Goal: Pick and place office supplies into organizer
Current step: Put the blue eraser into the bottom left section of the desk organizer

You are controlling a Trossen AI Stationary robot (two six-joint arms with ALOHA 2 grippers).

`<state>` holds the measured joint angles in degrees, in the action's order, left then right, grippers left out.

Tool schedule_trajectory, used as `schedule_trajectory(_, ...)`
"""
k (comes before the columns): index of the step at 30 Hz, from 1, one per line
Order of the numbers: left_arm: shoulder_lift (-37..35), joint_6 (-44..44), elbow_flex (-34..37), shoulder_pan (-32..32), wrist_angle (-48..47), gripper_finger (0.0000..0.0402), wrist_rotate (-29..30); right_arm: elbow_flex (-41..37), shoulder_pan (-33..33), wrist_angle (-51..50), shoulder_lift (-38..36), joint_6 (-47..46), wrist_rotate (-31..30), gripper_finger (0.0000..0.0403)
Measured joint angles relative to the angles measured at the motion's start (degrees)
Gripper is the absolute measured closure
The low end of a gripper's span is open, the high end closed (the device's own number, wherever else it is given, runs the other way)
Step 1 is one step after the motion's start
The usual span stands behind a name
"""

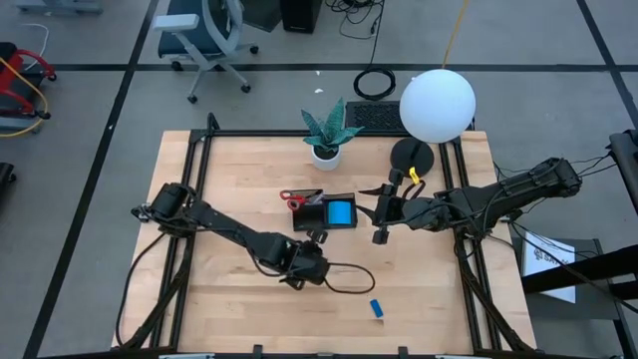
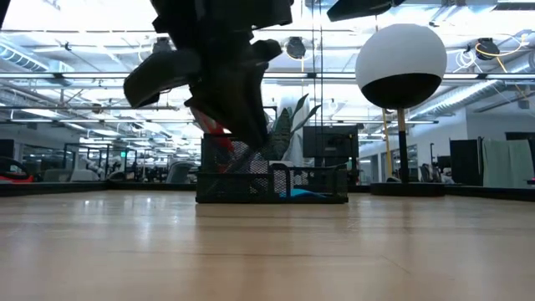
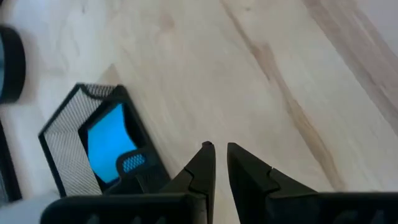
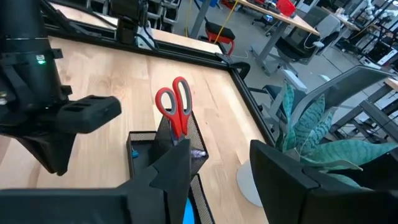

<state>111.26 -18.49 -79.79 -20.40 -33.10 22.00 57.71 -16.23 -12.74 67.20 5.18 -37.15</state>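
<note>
The black mesh organizer [image 1: 329,212] sits mid-table. A square blue note pad [image 1: 340,212] lies in it. Red-handled scissors [image 4: 175,111] stand blades-down in its end compartment, with a purple pen [image 4: 199,153] beside them. A small blue block [image 1: 377,308] lies on the wood toward the near edge. My left gripper [image 3: 217,148] hovers just near-side of the organizer [image 3: 74,149], shut on nothing. My right gripper [image 4: 219,149] is open at the organizer's right side [image 1: 379,229], facing the scissors and touching nothing.
A potted green plant [image 1: 327,135] stands beyond the organizer. A lamp with a white globe [image 1: 437,105] and a black round base [image 1: 411,155] is at the far right. The left arm's cable loops above the wood [image 1: 347,279]. There is bare wood left of and near the organizer.
</note>
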Motion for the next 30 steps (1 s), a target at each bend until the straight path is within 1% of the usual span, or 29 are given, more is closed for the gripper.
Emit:
schedule_trajectory(3, -0.6, 3.81, 0.0, 0.01, -0.6, 0.035, 0.3, 0.0, -0.02, -0.08, 0.0, -0.04, 0.28, 0.0248)
schedule_trajectory(5, -1.31, 6.17, -0.04, 0.02, -0.5, 0.035, 0.29, 0.0, -0.02, -0.04, 0.0, 0.0, 1.51, 0.0248)
schedule_trajectory(8, -4.13, 9.54, 0.0, 0.02, -1.86, 0.035, 0.41, 0.0, -0.02, -0.05, 0.0, 0.0, 1.7, 0.0248)
schedule_trajectory(13, -12.98, 14.34, -0.02, 0.02, -2.87, 0.035, 0.51, 0.0, -0.02, -0.08, 0.02, -0.04, 1.62, 0.0248)
schedule_trajectory(16, -19.24, 16.61, -0.02, -0.18, -5.64, 0.035, 0.55, 0.0, -0.02, -0.28, 0.02, -0.06, 1.55, 0.0248)
schedule_trajectory(18, -23.04, 17.65, -0.04, -0.26, -4.91, 0.035, 1.05, -0.02, -0.02, -0.51, 0.02, -0.04, 1.53, 0.0248)
schedule_trajectory(21, -27.88, 17.37, -0.03, -0.87, -5.06, 0.035, 4.91, -0.01, -0.02, -0.44, 0.02, -0.1, 1.51, 0.0248)
schedule_trajectory(26, -34.13, 13.89, -0.02, -1.14, -5.69, 0.035, 15.94, -0.01, -0.02, -0.45, 0.01, -0.52, 1.5, 0.0248)
schedule_trajectory(28, -35.9, 15.53, -0.02, -1.12, -7.55, 0.035, 20.91, -0.02, -0.02, -0.46, 0.02, -0.54, 1.49, 0.0248)
schedule_trajectory(30, -37.21, 19.51, -0.02, -1.11, -10.34, 0.035, 25.57, -0.02, 0.0, -0.46, 0.02, -0.55, 1.49, 0.0248)
